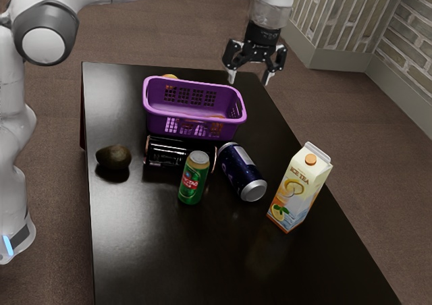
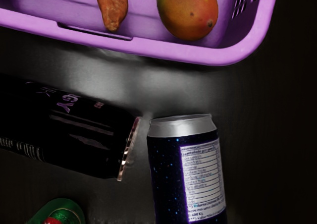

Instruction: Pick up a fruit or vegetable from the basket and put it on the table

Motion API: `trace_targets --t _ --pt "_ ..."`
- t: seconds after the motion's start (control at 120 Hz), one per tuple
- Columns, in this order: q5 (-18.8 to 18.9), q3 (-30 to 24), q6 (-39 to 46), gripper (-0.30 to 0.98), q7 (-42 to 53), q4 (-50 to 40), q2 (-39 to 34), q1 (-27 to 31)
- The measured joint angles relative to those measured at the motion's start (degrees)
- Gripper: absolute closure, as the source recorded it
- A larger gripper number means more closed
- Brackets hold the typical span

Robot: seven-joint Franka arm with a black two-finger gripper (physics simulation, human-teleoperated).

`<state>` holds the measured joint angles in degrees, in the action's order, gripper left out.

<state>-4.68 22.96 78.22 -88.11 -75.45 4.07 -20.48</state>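
Nothing is grasped by the empty, spread gripper (image 1: 248, 79); mango (image 2: 187, 11) or sweet potato (image 2: 112, 6) must be moved from basket (image 2: 163, 54) to table (image 1: 148, 251).

Below the hand (image 1: 250, 79), a glossy black table (image 1: 169, 251) is topped by a purple plastic basket (image 1: 158, 123), black can (image 1: 164, 154), navy can (image 1: 241, 173), green can (image 1: 193, 179), dark oval avocado (image 1: 113, 157) and tall cream carton (image 1: 299, 189).

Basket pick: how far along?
Done: unclear; an avocado lies on the table, origin unknown. In hand: nothing, end effector open and empty. Left: if the avocado doesn't count, the full pick and place; mango and root vegetable sit in the basket.
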Motion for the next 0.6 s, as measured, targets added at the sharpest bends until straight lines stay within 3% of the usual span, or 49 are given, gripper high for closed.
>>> trace_targets --t 0.133,0.3,0.325,0.367,0.4,0.6 --pt "-0.5 0.0 4.2 0.00 -9.5 0.6 2.7 -2.6" --pt "-2.5 -1.0 6.6 0.00 -18.8 1.8 1.0 -2.4" --pt "-3.0 -5.9 6.8 0.00 -19.9 1.9 0.8 1.9" --pt "-3.5 -24.6 6.8 0.00 -21.8 1.8 -0.1 19.1" --pt "-3.4 -33.5 6.8 0.00 -23.1 1.8 -0.4 27.4" --pt "-2.4 -35.8 6.1 0.00 -30.0 1.8 -0.5 28.9"
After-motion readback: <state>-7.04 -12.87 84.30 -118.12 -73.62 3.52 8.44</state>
